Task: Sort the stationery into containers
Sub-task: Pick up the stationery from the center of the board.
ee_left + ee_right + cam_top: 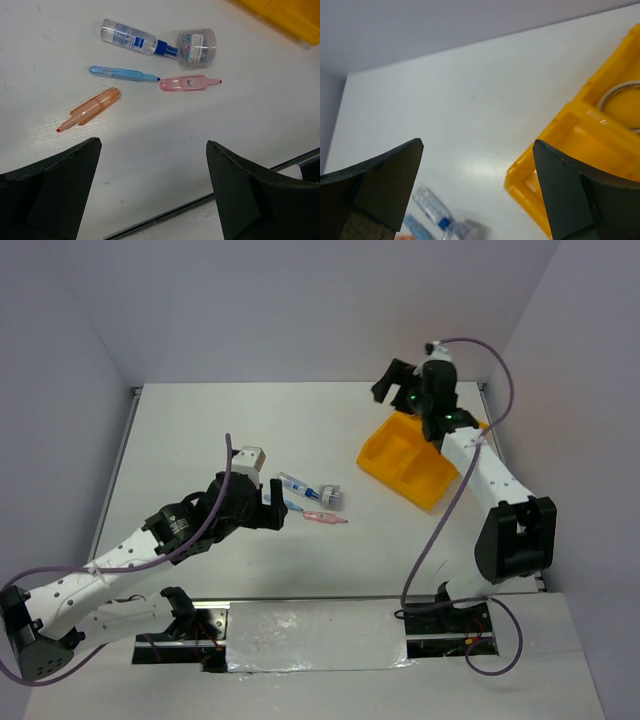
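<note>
The left gripper (155,187) hovers wide open and empty just near of the loose stationery in the middle: orange stick (90,111), blue pen (122,74), pink stick (186,83), clear bottle (127,37), round pot (197,47). The right gripper (480,190), also spread wide and empty, hangs over the yellow tray (385,450) at far right, which seems to hold a tape ring (615,89), though the view is cropped. The sticks look light, stiff and slick and will probably roll, so pinch the orange one across mid-barrel.

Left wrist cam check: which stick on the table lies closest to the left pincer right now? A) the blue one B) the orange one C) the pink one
B: the orange stick lies nearest the open left pincer, while the blue stick and the pink stick lie farther off, beyond it.
</note>
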Tool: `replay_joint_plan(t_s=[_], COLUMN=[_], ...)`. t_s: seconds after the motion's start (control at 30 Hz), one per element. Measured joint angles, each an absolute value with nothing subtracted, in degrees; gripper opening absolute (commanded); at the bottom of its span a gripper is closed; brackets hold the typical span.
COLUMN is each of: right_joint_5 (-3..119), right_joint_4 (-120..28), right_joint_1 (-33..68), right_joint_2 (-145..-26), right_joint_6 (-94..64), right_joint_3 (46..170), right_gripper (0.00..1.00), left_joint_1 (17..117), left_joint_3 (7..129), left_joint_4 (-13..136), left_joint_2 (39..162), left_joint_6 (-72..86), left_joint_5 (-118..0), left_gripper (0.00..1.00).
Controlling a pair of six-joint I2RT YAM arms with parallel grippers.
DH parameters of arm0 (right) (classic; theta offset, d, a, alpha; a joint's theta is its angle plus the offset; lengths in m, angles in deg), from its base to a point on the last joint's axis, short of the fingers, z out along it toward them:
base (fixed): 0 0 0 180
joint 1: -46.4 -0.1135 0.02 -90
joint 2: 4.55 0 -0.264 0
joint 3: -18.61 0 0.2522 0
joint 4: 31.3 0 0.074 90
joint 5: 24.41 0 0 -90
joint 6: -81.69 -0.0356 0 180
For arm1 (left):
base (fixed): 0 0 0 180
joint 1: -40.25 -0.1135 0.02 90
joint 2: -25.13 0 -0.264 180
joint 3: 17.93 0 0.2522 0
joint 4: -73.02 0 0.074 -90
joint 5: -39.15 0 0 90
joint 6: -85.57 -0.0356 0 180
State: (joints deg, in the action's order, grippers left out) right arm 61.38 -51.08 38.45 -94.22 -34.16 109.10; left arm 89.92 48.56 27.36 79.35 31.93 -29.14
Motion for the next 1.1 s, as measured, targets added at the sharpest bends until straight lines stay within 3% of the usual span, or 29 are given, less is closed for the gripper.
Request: replay_joint_plan(t_s=[0.13,0.4,0.53,0.83,1.1], right_joint_5=[63.5,70.2,79.1,89.9,88.6], right_joint_4=[-53.4,-56.3,-60.1,-69.5,-75.3], right_joint_1=[27.3,16.6,16.7,20.9,21.3], right_joint_2=[-89.9,-82.7,-71.8,-47.0,-41.5], right_joint_6=[-30.7,-33.5,-38.4,-41.7,-39.8], right_joint_3=[101.8,84.1,77.9,77.6,78.7], right_gripper=[0.99,1.00,1.00,1.00,1.00], left_joint_1=[89.9,89.9,89.9,89.9,90.1], left_joint_3=[49.2,49.6,52.3,67.9,81.0], left_joint_4=[28.9,32.5,34.8,38.7,35.7], left_joint_2=[82.5,85.8,92.3,120.3,135.1], left_joint_6=[32.0,32.9,33.2,33.2,34.9], left_joint_5=[-29.6,-29.8,-29.5,-28.5,-27.1], left_gripper=[0.99,0.99,0.99,0.95,0.95])
